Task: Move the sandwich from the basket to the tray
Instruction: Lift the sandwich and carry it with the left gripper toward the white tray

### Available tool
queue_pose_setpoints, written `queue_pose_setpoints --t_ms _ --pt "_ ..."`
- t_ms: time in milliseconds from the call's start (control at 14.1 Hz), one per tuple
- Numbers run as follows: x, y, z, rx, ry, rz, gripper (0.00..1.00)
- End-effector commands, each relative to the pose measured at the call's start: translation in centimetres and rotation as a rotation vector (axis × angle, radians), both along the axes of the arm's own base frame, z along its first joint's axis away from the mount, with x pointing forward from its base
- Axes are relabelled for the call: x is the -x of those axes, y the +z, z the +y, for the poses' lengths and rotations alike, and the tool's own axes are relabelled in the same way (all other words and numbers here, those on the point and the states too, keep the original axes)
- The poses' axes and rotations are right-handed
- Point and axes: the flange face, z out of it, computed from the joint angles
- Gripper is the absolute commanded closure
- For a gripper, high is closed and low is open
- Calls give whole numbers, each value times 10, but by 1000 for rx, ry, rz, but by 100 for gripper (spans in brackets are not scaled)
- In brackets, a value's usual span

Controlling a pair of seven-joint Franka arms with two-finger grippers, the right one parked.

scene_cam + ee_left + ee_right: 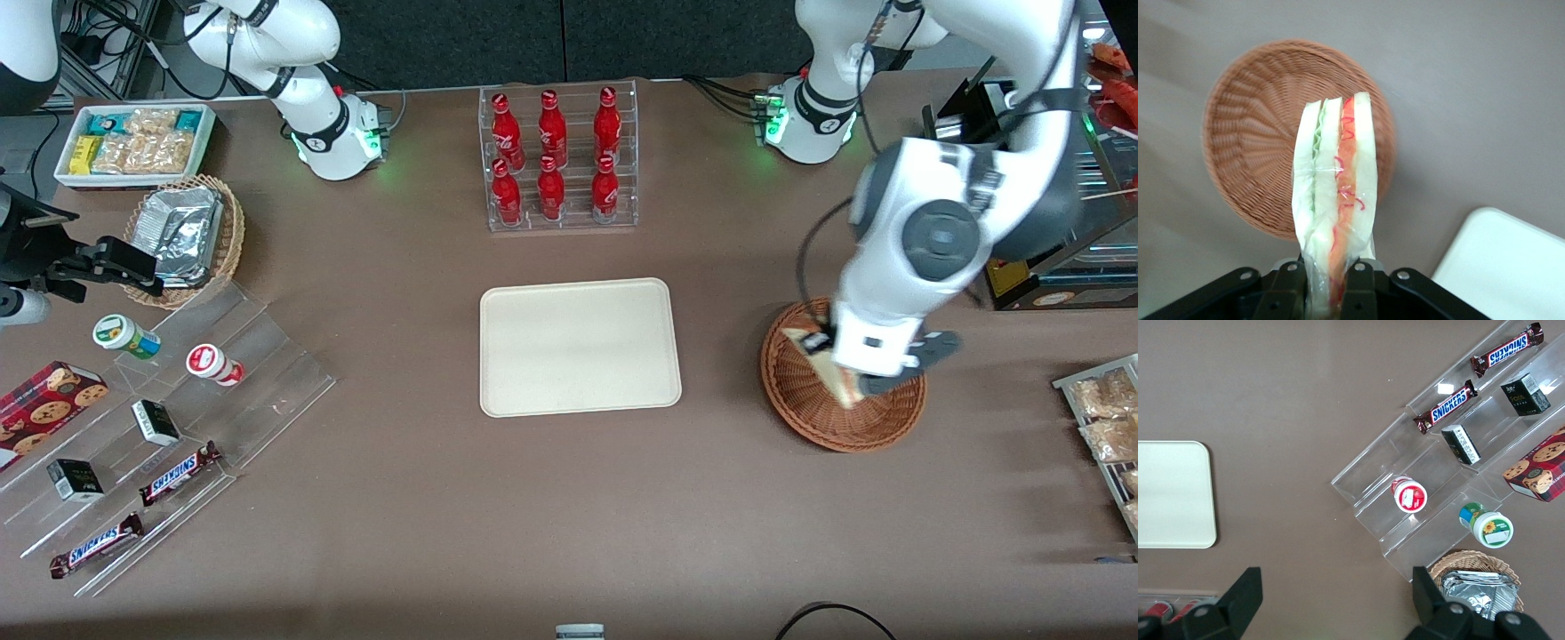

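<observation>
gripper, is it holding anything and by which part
The gripper holds the wrapped sandwich by one end, jaws shut on its flat bread faces, lifted above the basket.

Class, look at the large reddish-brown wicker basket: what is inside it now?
Nothing that shows. The wrist view shows the basket with bare weave; the sandwich hangs above it, clamped in the gripper. The sandwich hides a strip of the basket's floor.

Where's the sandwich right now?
The sandwich is clamped in the left gripper, lifted above the basket; the tray lies beside it, bare.
</observation>
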Motion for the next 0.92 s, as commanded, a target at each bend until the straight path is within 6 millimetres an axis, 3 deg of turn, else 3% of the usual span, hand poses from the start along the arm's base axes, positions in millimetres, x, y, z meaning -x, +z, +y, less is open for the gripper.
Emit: queue_pose_setpoints --t_ms 0,283,496,850 --pt "-5 -12 -71 15 -62 33 99" --pt "-1 -39 -152 71 -144 54 99" --pt "22 -74 -204 75 -222 72 99" --pt "59 -122 -272 96 -305 28 99"
